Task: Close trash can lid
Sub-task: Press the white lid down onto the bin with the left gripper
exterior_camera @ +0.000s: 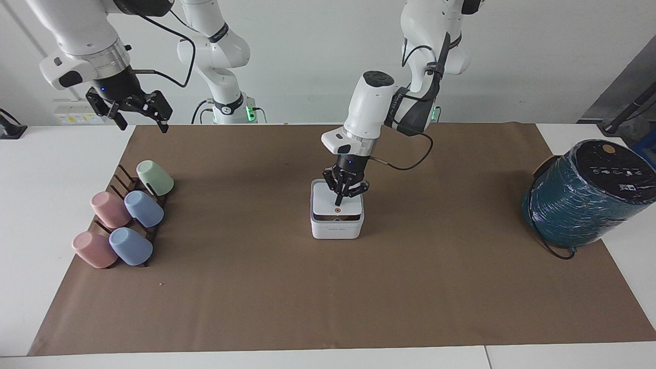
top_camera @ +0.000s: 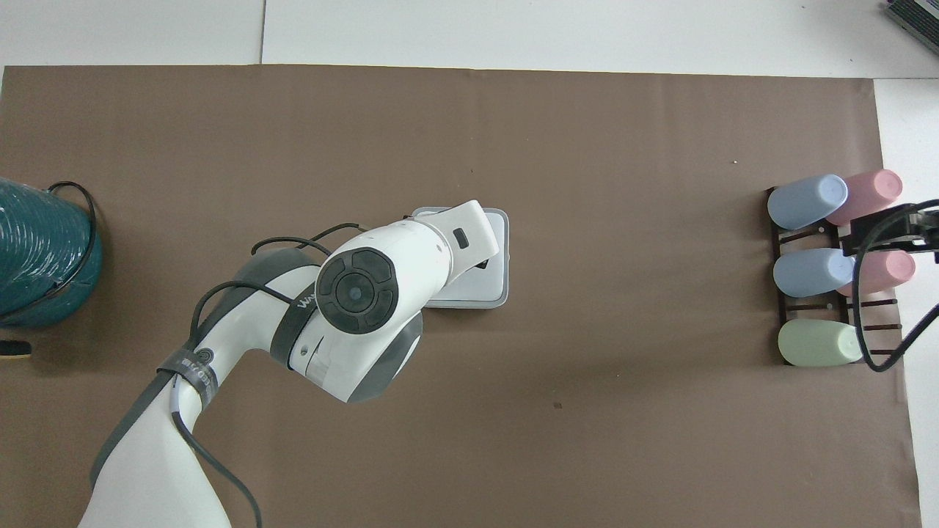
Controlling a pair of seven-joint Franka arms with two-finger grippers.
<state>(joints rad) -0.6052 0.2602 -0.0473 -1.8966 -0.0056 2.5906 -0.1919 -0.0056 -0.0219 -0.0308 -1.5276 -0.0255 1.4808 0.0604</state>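
Observation:
The small white trash can [exterior_camera: 336, 228] stands mid-table on the brown paper. Its lid [exterior_camera: 328, 203] lies nearly flat on top, orange-brown dot up, with a thin dark slit under its free edge. My left gripper [exterior_camera: 340, 201] points down at a slant with its fingers together, the tips touching the lid just by the dot. In the overhead view the left arm covers most of the can; only part of the lid [top_camera: 497, 253] and the can's rim [top_camera: 469, 303] show. My right gripper [exterior_camera: 140, 120] waits open and empty, raised over the cup rack's end of the table.
A large teal wrapped cylinder [exterior_camera: 589, 197] stands at the left arm's end of the table [top_camera: 40, 249]. A dark rack with several pastel cups [exterior_camera: 125, 215] lies at the right arm's end [top_camera: 821, 268]. Brown paper [exterior_camera: 328, 297] covers the table.

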